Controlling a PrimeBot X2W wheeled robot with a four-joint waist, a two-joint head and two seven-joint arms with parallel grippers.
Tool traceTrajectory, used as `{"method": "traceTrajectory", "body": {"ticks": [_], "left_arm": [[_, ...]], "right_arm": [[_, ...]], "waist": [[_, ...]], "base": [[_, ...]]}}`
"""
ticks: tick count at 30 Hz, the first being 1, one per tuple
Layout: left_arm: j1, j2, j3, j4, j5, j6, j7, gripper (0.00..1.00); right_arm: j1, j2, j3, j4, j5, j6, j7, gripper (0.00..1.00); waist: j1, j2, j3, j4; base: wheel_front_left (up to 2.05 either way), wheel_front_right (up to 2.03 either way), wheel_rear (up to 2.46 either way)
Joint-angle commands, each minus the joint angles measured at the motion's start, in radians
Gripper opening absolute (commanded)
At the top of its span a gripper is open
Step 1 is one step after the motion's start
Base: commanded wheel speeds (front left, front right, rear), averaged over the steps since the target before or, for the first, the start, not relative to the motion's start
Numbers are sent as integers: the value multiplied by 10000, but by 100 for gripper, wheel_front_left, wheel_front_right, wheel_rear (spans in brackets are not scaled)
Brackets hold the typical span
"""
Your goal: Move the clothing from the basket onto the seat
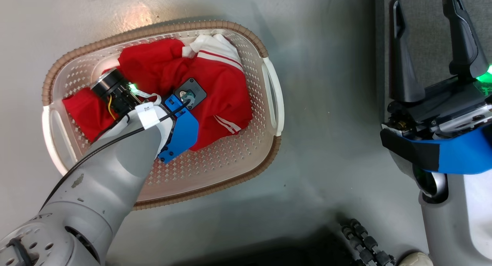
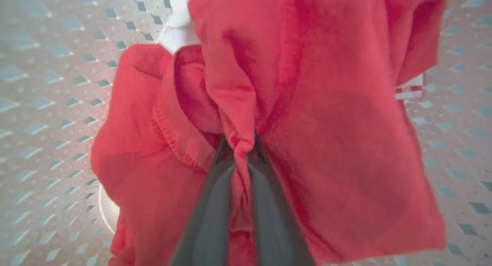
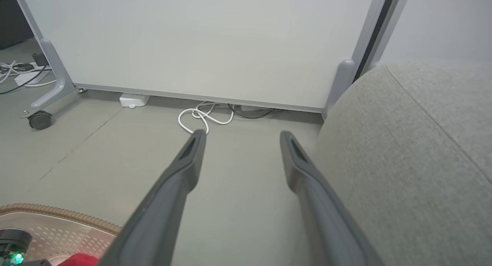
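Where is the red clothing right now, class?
In the head view the clothing lies bunched inside the basket, on the floor at left of centre; the left end effector pinches a fold of it.

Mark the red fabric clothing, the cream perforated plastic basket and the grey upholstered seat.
red fabric clothing (image 1: 226,89), head view, plain red panel
cream perforated plastic basket (image 1: 215,166), head view, bare floor
grey upholstered seat (image 3: 403,162), right wrist view, rounded corner

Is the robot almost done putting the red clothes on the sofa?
Just starting. Done: nothing yet; the part of the seat in view is bare. In hand: the left gripper is shut on a fold of the red clothing inside the basket. Left: lifting it all out and over to the seat. The right gripper is open and empty.
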Motion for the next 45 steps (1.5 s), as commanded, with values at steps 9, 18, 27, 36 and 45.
{"method": "traceTrajectory", "body": {"ticks": [9, 18, 27, 36, 45], "left_arm": [[105, -163, -27, -285, -813, -6, -1461, 0], [626, -431, 731, -445, -1980, -6, -2792, 0], [1328, -270, 1512, -1946, -2260, 24, -2926, 0], [2464, 302, 3373, -4833, -1428, 427, -2930, 0], [3119, 348, 5050, -7163, -391, 568, -2932, 0]], "right_arm": [[23, -42, -7, 256, 149, 5, -42, 100], [465, -119, -94, 748, 192, 5, -40, 100], [1191, -138, -217, 1148, 270, 5, -42, 100], [2067, -55, -343, 1414, 317, 5, -42, 100], [2741, 78, -340, 1602, 369, 5, -42, 100]], "waist": [[-1, 0, -1142, 280], [-1, 0, -2994, 676], [-1, 0, -4802, 1002], [-1, 0, -6459, 1148], [-1, 0, -7723, 1234]], "base": [[0, 0, 0], [0, 0, 0], [0, 0, 0], [0, 0, 0], [0, 0, 0]]}}
